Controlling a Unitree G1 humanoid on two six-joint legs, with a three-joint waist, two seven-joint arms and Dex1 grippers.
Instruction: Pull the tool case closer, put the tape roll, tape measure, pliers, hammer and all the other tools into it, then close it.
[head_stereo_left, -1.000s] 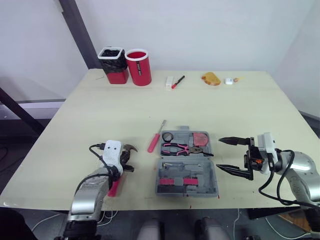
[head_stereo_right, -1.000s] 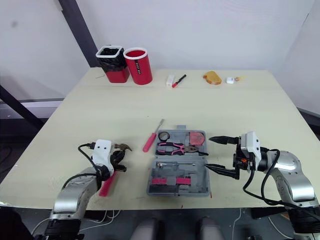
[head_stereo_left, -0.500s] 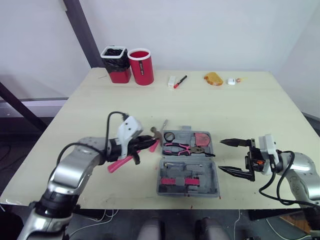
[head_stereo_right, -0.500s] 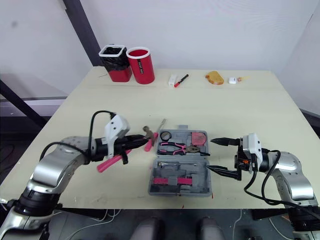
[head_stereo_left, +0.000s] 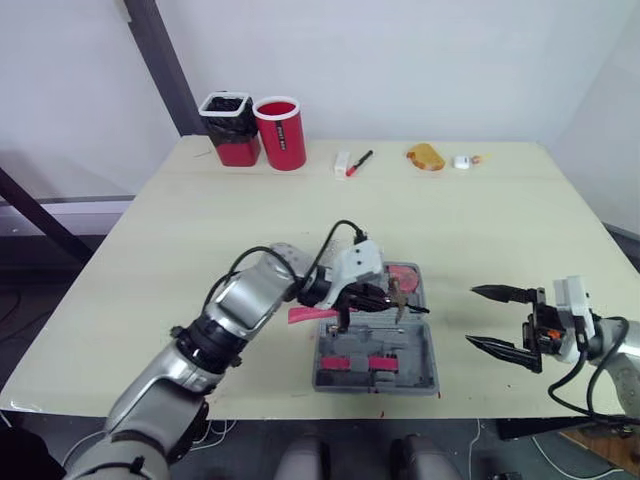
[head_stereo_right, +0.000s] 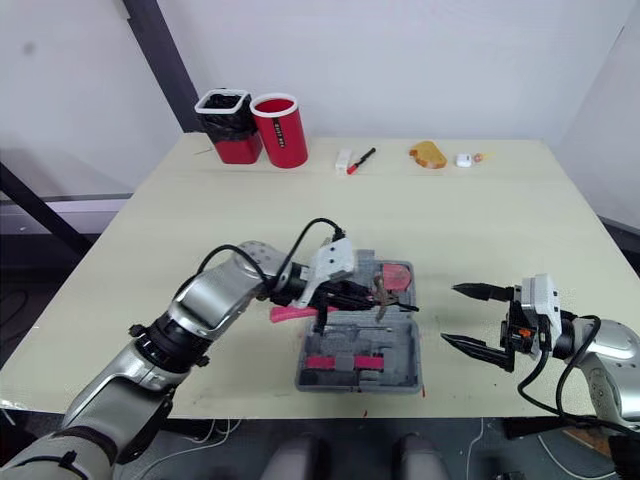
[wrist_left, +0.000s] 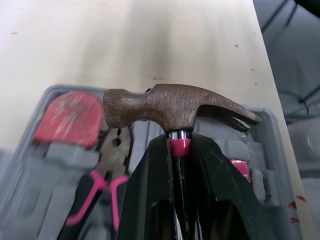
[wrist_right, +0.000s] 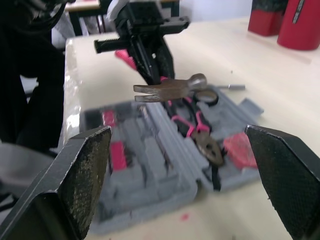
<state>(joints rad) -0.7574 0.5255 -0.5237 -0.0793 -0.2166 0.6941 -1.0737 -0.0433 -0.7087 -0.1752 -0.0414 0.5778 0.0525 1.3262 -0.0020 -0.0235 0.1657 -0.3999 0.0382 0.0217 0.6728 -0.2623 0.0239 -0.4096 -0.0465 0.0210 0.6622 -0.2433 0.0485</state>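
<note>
Right now you have one tool case (head_stereo_left: 420, 345) lying open near the front edge of the table (head_stereo_left: 450, 220). Its grey tray faces up, and two pink-handled pieces sit in the nearest slots, too small to identify.

You have two grippers in play. Your left gripper (wrist_left: 180, 145) is clamped on the one hammer (wrist_left: 170, 107), with its fingers pinching the neck just under the head. The hammer hangs over the far half of the case and its pink handle sticks out toward your left. Whether the head touches anything below it, you cannot tell. Your right gripper (head_stereo_left: 470, 316) is spread wide and holds nothing. It sits beside the case on your right, apart from it, with its fingers pointing at it.

Under the hammer, one pair of pliers (wrist_left: 116, 150) with pink handles lies in the tray. One red tape measure (wrist_left: 70, 117) sits in the far right compartment. The left arm and gripper cover the far left part of the case, so you cannot read what is stored there.

Along the far edge you can count two containers side by side, a black-lined pot (head_stereo_left: 228, 128) and a red cup (head_stereo_left: 282, 132). To their right are one white block (head_stereo_left: 341, 163), one red-and-black pen (head_stereo_left: 357, 163), one orange lump (head_stereo_left: 423, 156) and one small white item (head_stereo_left: 459, 161).
</note>
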